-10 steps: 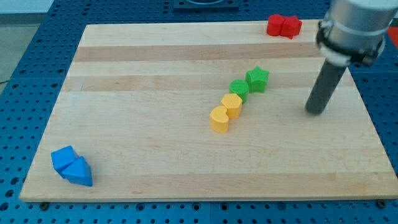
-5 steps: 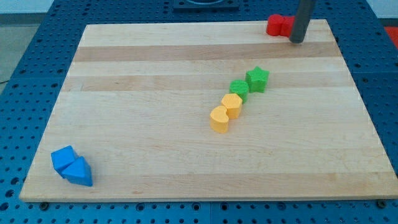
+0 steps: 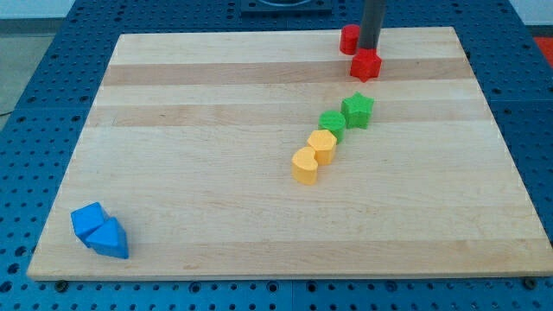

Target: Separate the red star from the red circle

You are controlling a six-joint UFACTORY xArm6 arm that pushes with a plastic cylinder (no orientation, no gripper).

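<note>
You are wedging my tip between the red circle and red star, splitting them; there is no hand.

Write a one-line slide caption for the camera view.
My tip stands between the red circle and the red star, now apart near the board's top edge.

Counter, top edge, right of centre: red circle; red star just below and right of it, apart. My tip sits between them.

Centre, one touching diagonal chain from upper right to lower left: green star, green block, yellow block, yellow heart.

Bottom-left corner: blue block touching blue triangle.
</note>
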